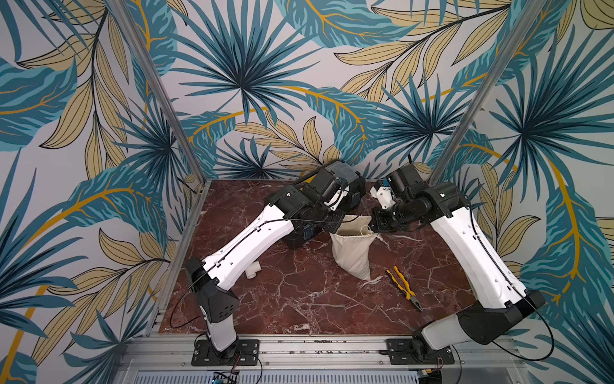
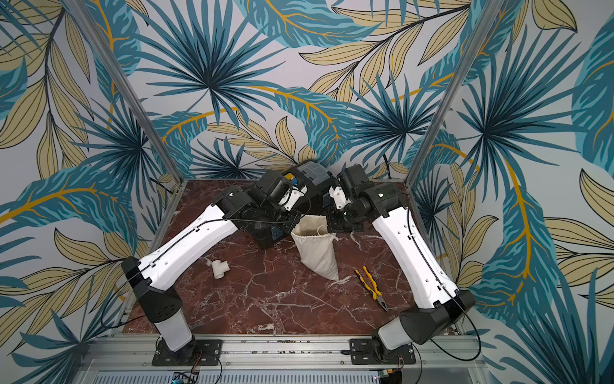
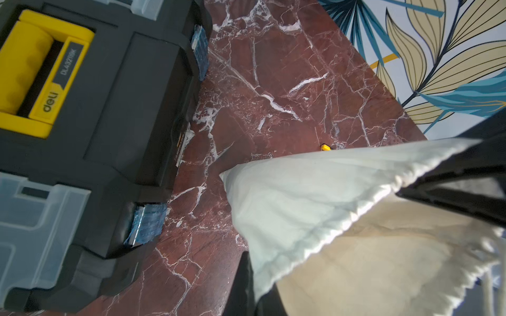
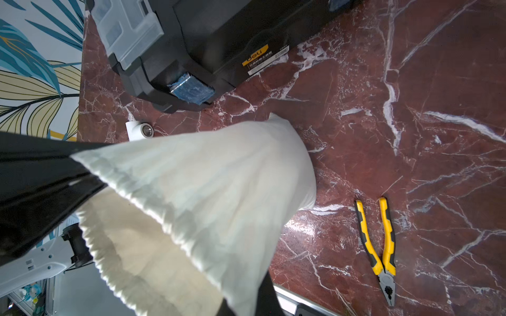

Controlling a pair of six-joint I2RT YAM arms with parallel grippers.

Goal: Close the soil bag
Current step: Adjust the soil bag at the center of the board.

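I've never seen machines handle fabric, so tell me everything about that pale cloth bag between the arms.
The cloth bag is a soft cream sack with a gathered, hemmed mouth and a thin white cord. Its mouth is open, stretched between the left pincer and right pincer, each shut on the hem. The body narrows downward, and its lower end seems to rest on the red marble table. The inside looks tan; its contents cannot be seen.
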